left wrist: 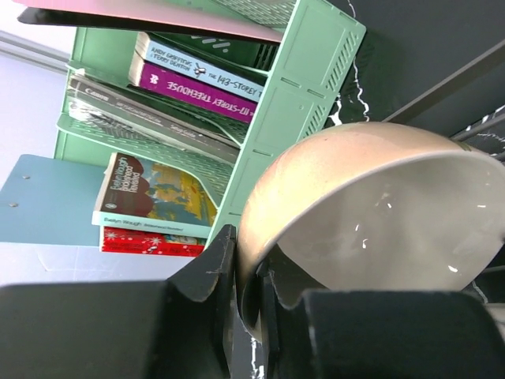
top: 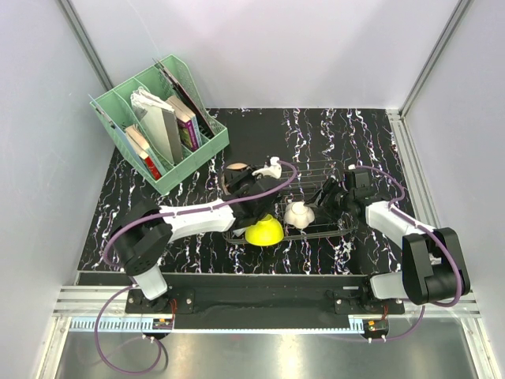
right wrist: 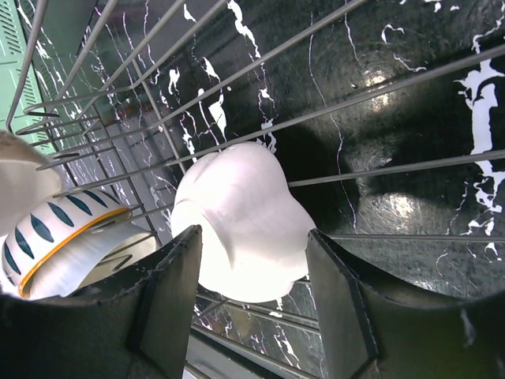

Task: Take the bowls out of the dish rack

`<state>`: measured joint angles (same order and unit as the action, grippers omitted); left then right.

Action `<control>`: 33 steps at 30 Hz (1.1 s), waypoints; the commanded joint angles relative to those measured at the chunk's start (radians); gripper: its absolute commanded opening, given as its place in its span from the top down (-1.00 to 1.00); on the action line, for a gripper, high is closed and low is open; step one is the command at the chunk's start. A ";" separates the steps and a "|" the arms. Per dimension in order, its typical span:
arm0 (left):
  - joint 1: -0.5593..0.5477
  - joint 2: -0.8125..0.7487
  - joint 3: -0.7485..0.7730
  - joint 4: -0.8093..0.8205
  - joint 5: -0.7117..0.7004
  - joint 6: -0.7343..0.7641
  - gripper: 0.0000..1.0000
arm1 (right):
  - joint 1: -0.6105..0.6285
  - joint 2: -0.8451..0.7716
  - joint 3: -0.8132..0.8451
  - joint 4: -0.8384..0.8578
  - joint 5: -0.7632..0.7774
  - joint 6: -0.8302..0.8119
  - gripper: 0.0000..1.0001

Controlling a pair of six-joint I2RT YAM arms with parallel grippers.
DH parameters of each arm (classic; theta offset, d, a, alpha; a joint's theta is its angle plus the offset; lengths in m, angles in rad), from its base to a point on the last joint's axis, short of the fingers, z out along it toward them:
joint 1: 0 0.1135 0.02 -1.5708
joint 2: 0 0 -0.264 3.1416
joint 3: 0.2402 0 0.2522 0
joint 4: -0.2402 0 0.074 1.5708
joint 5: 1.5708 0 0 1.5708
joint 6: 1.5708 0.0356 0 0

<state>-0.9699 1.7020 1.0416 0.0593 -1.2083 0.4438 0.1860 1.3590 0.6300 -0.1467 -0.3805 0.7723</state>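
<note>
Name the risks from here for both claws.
The left claw pinches the tan bowl only at its rim; it may tilt or slip on lifting. The right claw stands open around the white bowl among the dish rack wires; closing might catch a wire or knock the patterned bowl beside it.

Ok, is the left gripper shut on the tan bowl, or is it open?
Shut on it. In the left wrist view the left gripper pinches the rim of the tan bowl, one finger outside the wall and one inside.
</note>
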 commanded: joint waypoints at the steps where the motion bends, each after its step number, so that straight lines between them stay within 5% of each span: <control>1: -0.010 -0.100 0.023 0.088 -0.027 0.030 1.00 | 0.013 0.006 -0.019 -0.103 0.034 0.067 -0.27; 13: 0.000 -0.142 0.072 0.097 -0.040 0.023 1.00 | 0.032 -0.037 -0.003 -0.091 0.025 0.078 -0.42; 33: 0.069 -0.311 0.221 -0.306 0.046 -0.388 1.00 | 0.050 -0.158 0.287 -0.274 0.025 0.035 -0.50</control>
<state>-0.9249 1.4876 1.1790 -0.2100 -1.1522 0.1749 0.2287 1.2072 0.8520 -0.3962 -0.3401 0.8230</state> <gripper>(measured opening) 0.150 0.745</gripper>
